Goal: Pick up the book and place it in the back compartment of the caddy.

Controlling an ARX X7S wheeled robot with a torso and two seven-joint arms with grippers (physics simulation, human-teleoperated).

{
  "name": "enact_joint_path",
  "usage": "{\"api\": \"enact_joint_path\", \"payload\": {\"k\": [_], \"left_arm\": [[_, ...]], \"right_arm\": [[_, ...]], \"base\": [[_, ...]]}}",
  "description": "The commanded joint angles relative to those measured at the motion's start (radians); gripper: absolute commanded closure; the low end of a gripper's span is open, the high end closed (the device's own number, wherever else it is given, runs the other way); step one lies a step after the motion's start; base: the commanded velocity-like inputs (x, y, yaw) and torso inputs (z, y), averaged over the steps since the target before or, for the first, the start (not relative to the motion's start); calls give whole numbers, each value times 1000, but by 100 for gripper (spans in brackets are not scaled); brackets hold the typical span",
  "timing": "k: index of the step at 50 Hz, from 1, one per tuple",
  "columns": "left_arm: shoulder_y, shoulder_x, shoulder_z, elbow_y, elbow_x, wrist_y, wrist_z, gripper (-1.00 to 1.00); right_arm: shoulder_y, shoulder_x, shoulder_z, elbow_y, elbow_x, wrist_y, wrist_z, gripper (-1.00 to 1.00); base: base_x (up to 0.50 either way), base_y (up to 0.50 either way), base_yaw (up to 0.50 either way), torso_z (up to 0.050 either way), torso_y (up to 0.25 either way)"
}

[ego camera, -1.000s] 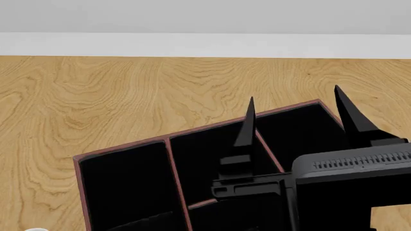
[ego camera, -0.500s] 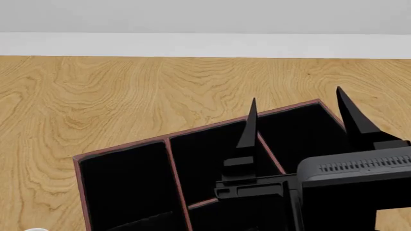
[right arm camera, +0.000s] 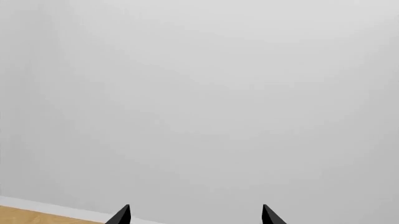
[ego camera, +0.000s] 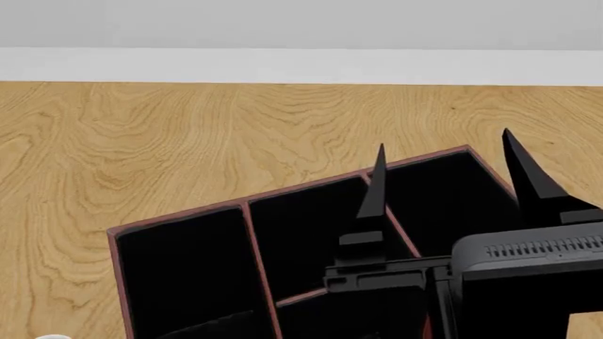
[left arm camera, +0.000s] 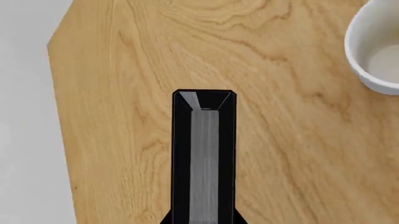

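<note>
One caddy (ego camera: 188, 261) on the bench (ego camera: 188, 141), four cells visible. One white cup (left arm camera: 374, 51) near the left pincer (left arm camera: 204, 100). Two pincers, the right pincer (ego camera: 443, 155) above the caddy.

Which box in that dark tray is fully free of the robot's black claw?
The leftmost compartment of the caddy; the right gripper overlaps the others in the head view.

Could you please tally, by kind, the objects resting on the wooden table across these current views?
Caddy: 1
White cup: 1
Book: 1 in view
Total: 3
</note>
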Motion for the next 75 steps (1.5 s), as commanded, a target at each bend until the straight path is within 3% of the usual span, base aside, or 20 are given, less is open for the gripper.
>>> {"api": "enact_joint_path", "payload": {"k": [1,14,21,29,36,54,75], "left_arm": [[-198,-12,-78,79,44,-114,33,100],[-389,59,-62,88,210,-208,187,100],[-549,150,-27,82,298,-309,275,100],[-669,272,-31,34,346,-307,273,100],[-803,350,41,4,410,-334,331,100],[-973,497,148,-47,488,-342,390,100],[-1034,703,116,-203,456,-296,393,100]], "right_arm": [[-4,3,11,14,10,-25,-10,-100],[9,10,27,10,29,-31,-16,-100],[15,17,37,7,38,-25,-15,-100],[24,20,31,15,38,-24,-15,-100],[24,20,32,26,41,-36,-20,-100],[-14,23,58,69,41,-114,-44,-100],[-54,30,95,90,51,-180,-61,-100]], "base": [[0,0,0,0,0],[0,0,0,0,2],[0,0,0,0,0],[0,0,0,0,1],[0,0,0,0,1],[0,0,0,0,2],[0,0,0,1,1]]}}
